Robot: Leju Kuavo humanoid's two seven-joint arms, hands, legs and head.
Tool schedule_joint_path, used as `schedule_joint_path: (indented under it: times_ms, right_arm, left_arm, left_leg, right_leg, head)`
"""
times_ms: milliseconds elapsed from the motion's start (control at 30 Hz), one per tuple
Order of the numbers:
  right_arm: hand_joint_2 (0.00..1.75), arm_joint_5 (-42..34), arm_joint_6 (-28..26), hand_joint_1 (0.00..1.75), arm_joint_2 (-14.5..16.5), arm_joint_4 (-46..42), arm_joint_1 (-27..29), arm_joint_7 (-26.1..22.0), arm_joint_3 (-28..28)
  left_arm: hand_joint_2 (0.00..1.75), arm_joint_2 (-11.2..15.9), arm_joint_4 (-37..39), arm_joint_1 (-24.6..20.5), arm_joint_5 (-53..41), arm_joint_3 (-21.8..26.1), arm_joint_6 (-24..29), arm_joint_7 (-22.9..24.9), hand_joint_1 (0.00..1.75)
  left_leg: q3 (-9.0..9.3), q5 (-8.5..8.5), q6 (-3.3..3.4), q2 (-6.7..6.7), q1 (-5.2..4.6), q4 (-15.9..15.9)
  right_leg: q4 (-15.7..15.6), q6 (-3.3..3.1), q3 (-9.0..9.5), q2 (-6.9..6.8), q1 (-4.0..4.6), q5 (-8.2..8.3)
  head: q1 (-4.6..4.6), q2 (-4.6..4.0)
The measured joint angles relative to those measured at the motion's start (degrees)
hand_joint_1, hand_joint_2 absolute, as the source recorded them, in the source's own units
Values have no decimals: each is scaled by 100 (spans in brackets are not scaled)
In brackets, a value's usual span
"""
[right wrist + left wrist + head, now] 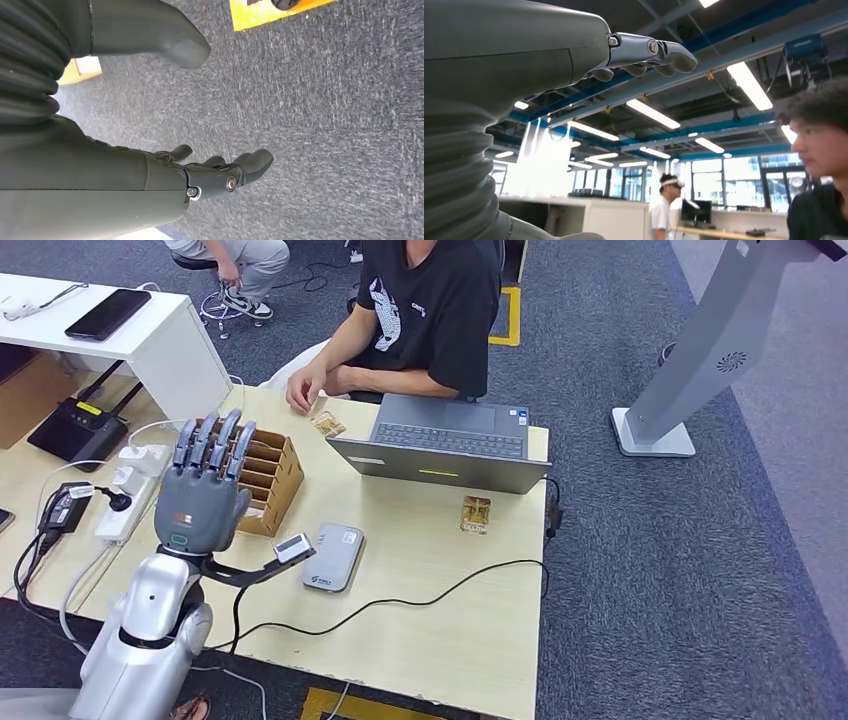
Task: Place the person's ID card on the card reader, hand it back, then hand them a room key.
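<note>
My left hand [205, 495] is raised upright over the table's left side, fingers apart and holding nothing; in the left wrist view the hand [529, 55] points toward the ceiling. A grey-white card reader [334, 556] lies flat just right of it. A patterned card [327, 424] lies on the table beside the seated person's hand [305, 390]. A second small card [476, 514] lies in front of the laptop. My right hand [165, 185] hangs above the grey carpet, fingers loosely extended and empty.
An open laptop [440, 445] stands between the person [430, 310] and the table's middle. A wooden slotted box [268, 478] sits behind my left hand. A black cable [400, 600] crosses the table front. A power strip [130, 490] lies left.
</note>
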Motion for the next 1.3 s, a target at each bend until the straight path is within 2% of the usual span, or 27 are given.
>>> schedule_joint_path:
  times_ms: [200,367,900,1000,1133,1300]
  right_arm:
    - [175,-95,-100,0,23,0,41,28,-191]
    - [175,-93,-116,0,28,0,51,30,-282]
    - [175,-93,-124,0,32,0,51,28,-337]
    - [175,-92,-124,0,32,0,51,27,-341]
    - [175,-84,-107,0,33,0,52,-4,-364]
    - [175,-27,-84,0,33,0,46,-26,-389]
  left_arm:
    - [175,356,-298,997,331,108,-33,196,0]
    - [175,513,-439,1310,427,278,-112,74,0]
    - [175,570,-547,1413,425,348,-137,58,0]
    - [175,582,-553,1415,434,376,-287,125,0]
    - [175,704,-510,1374,642,654,-706,193,0]
    - [175,856,-199,1091,866,1097,-950,88,0]
  left_leg:
    - [-3,-5,-2,3,2,-3]
    - [-8,-4,-3,-7,3,-4]
    - [-9,-2,-5,-8,3,-3]
    - [-9,-2,-5,-8,4,-4]
    - [-8,-1,-6,-6,7,-4]
    - [-8,1,-9,-9,9,-4]
  right_leg:
    - [0,-9,-9,1,3,-10]
    - [1,-13,-8,-13,4,-12]
    - [1,-11,-6,-13,4,-9]
    - [1,-12,-6,-13,5,-9]
    - [1,-12,-9,-11,7,-8]
    - [2,-13,-8,-14,9,-8]
  head:
    - [-2,0]
    - [-2,0]
    - [-1,0]
    - [-1,0]
    - [-2,0]
    - [-2,0]
